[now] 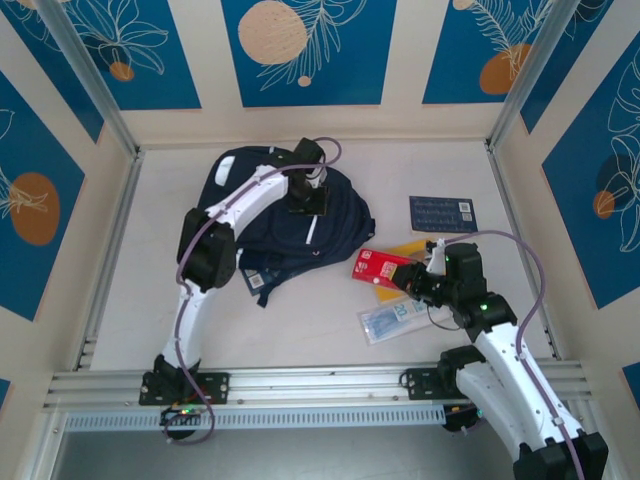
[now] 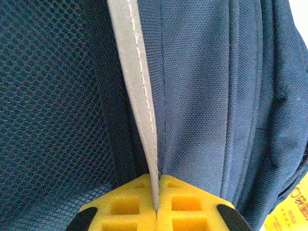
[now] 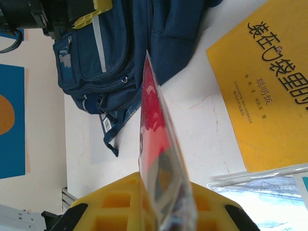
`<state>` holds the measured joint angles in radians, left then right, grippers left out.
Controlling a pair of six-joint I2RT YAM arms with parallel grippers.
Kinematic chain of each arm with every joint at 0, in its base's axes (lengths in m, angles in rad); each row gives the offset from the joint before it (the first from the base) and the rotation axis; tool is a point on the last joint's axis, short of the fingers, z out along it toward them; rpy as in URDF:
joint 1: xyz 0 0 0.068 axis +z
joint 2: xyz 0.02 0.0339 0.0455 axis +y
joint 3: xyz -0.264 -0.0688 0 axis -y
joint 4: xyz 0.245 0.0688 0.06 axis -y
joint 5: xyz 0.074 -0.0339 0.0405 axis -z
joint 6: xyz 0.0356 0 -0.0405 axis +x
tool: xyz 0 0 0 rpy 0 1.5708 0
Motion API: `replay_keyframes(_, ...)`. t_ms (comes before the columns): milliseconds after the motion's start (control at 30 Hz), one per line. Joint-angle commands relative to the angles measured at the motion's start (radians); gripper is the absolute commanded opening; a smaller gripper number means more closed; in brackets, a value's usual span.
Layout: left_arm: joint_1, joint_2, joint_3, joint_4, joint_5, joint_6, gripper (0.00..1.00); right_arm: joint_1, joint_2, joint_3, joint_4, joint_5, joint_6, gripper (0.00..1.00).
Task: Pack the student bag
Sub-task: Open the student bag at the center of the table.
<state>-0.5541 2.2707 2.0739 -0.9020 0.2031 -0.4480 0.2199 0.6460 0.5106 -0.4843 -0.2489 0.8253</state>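
The student bag (image 1: pixel 285 232), a navy backpack, lies flat at mid-table. My left gripper (image 1: pixel 306 206) is down on its top side. In the left wrist view the yellow jaws (image 2: pixel 157 204) are shut on the bag's grey reflective stripe (image 2: pixel 142 96), with mesh to the left and navy fabric (image 2: pixel 211 96) to the right. My right gripper (image 1: pixel 408 278) is shut on a red packet (image 1: pixel 377 267), held off the table to the right of the bag. The right wrist view shows the packet (image 3: pixel 156 120) edge-on in clear wrap between the jaws (image 3: pixel 163 207), and the bag (image 3: pixel 120 53) beyond.
A yellow book (image 3: pixel 264 86) lies under and right of the red packet. A clear plastic packet (image 1: pixel 398 320) lies near the front edge, and a small navy booklet (image 1: pixel 443 213) sits at the right rear. Walls enclose the table on three sides.
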Motion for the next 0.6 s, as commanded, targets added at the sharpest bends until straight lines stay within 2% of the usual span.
replay_keyframes(0,0.036,-0.130,-0.091,0.072,0.118,-0.034,0.00,-0.004,0.002,0.047,0.004,0.012,-0.009,0.06)
replay_keyframes(100,0.052,-0.236,-0.152,0.089,0.115,-0.018,0.00,-0.004,0.003,0.049,0.009,0.013,-0.010,0.06)
replay_keyframes(200,0.067,-0.320,-0.190,0.105,0.200,-0.007,0.00,-0.005,0.011,0.046,0.030,0.005,0.003,0.06)
replay_keyframes(333,0.080,-0.423,-0.254,0.120,0.235,-0.005,0.00,-0.004,0.030,0.045,0.084,-0.032,0.024,0.07)
replay_keyframes(567,0.098,-0.557,-0.289,0.111,0.268,0.047,0.00,0.002,0.043,0.002,0.342,-0.171,0.094,0.11)
